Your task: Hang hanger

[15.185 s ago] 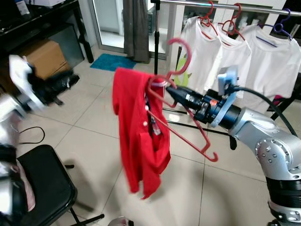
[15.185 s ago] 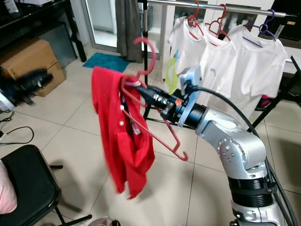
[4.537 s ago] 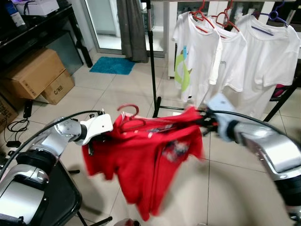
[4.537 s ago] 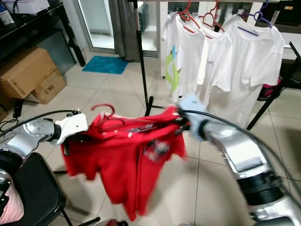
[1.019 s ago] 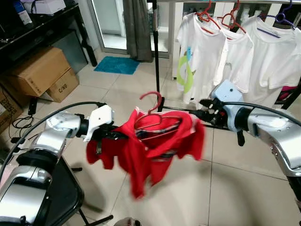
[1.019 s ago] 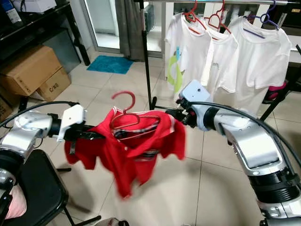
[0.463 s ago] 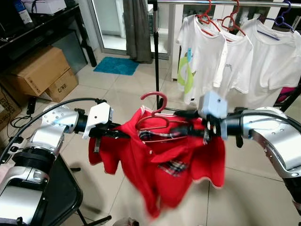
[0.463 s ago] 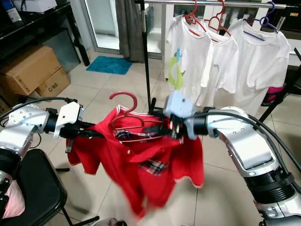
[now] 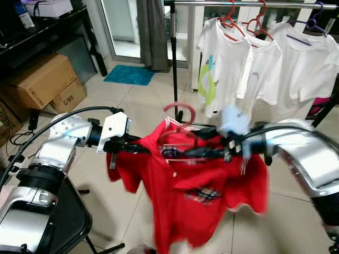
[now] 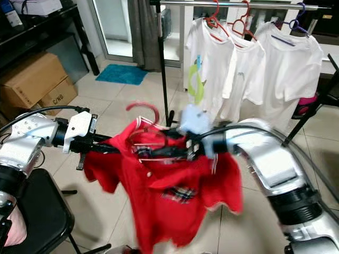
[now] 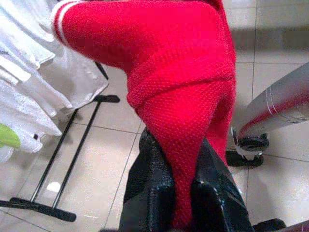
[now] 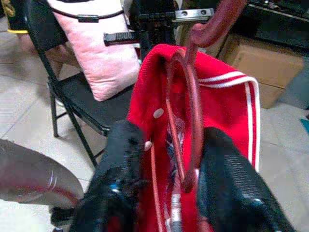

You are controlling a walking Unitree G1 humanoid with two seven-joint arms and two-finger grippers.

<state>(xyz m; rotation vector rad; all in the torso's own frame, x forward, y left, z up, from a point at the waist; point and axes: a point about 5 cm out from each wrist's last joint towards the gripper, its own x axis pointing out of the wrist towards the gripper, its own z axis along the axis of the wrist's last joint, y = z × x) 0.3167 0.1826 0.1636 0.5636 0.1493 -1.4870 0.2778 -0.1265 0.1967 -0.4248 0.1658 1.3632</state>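
**A:** What do the head views give?

**B:** Mid-frame, a red polo shirt (image 9: pixel 196 196) hangs on a red hanger (image 9: pixel 177 127) whose hook stands up at the centre, well below the clothes rail (image 9: pixel 249 4) along the top edge. The left gripper (image 9: pixel 139 148) reaches in from the left, its silver arm at lower left, and is clenched on the shirt's shoulder. The right gripper (image 9: pixel 198 152) comes in from the right, blurred, at the shirt's collar. Three white T-shirts (image 9: pixel 265 69) hang on the rail at upper right; cardboard boxes (image 9: pixel 39 79) sit at upper left, a black chair (image 9: pixel 69 222) at lower left.

**A:** And the left wrist view?

**B:** The two black fingers (image 11: pixel 149 193) at the bottom pinch a fold of red knit fabric that rises to the top of the frame. White T-shirts are at the left edge, tiled floor (image 11: pixel 275 58) behind.

**A:** The right wrist?

**B:** The fingers (image 12: pixel 123 159) stand apart at the bottom, either side of the hanger's red wire, which runs up the middle into the striped collar. I cannot tell whether they grip it. A pink cushion (image 12: pixel 96 48) lies on the chair at upper left.
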